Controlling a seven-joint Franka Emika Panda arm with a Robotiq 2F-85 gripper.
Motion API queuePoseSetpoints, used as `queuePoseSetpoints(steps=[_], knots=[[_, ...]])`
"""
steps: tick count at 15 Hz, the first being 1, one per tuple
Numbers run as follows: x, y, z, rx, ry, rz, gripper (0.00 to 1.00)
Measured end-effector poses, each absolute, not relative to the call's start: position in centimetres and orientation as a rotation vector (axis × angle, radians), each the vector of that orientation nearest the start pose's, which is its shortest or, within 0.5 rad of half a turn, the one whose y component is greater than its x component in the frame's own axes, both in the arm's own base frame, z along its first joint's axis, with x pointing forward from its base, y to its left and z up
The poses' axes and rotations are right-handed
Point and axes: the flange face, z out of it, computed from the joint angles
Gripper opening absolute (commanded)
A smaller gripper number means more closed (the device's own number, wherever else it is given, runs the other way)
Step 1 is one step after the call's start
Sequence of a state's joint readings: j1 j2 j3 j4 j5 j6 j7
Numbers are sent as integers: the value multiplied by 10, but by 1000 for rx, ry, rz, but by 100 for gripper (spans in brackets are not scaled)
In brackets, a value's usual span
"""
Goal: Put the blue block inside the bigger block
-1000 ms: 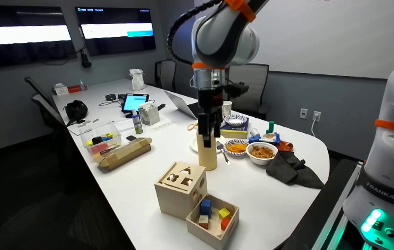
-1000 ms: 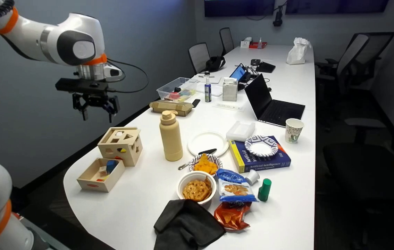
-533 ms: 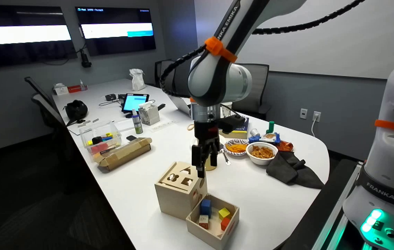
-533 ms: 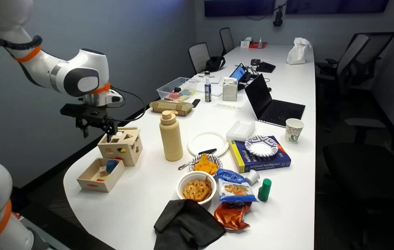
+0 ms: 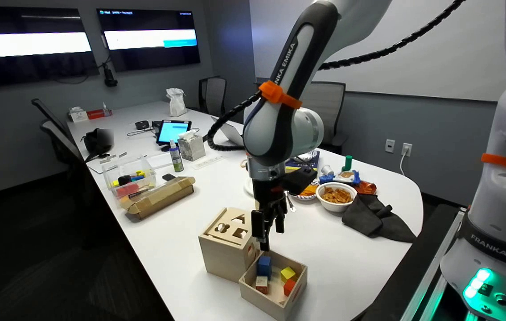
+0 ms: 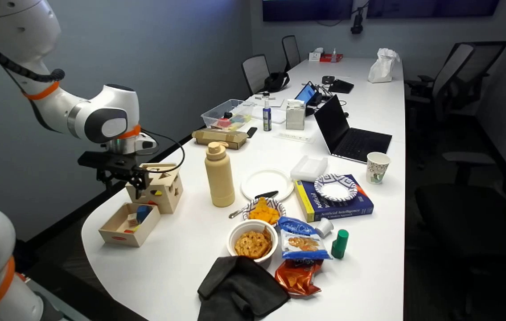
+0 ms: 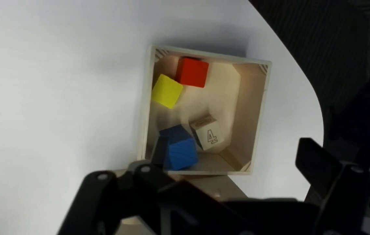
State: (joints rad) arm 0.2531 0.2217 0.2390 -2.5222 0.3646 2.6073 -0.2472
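The blue block (image 5: 264, 266) lies in the open wooden tray (image 5: 259, 301), in the corner by the bigger block (image 5: 221, 252). It also shows in an exterior view (image 6: 143, 213) and in the wrist view (image 7: 183, 153), partly behind a finger. The bigger block, a pale wooden cube with cut-out holes, stands against the tray; in an exterior view (image 6: 171, 196) my arm partly covers it. My gripper (image 5: 272, 237) is open and empty, above the tray's side near the bigger block. In the wrist view the fingers (image 7: 233, 142) are wide apart, the left one overlapping the blue block.
A yellow cube (image 7: 167, 91), a red cube (image 7: 192, 72) and a printed wooden cube (image 7: 208, 133) share the tray. A tan bottle (image 6: 220, 178) stands beside the bigger block. A snack bowl (image 5: 335, 207) and a dark cloth (image 5: 375, 218) lie further off. The table edge curves near the tray.
The gripper has come down from well above the boxes to low beside the bigger block, over the tray. It stays open. The blocks and boxes have not moved.
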Motion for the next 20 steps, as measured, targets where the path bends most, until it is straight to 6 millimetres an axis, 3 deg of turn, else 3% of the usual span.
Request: queuePoseSetpoints(steps=[4,12,20], knots=[[393,207,168,-2881,-659,273,100],[397,206,163,-2883,-699,279,100],[405,226,127,-2887,-852,342,100]])
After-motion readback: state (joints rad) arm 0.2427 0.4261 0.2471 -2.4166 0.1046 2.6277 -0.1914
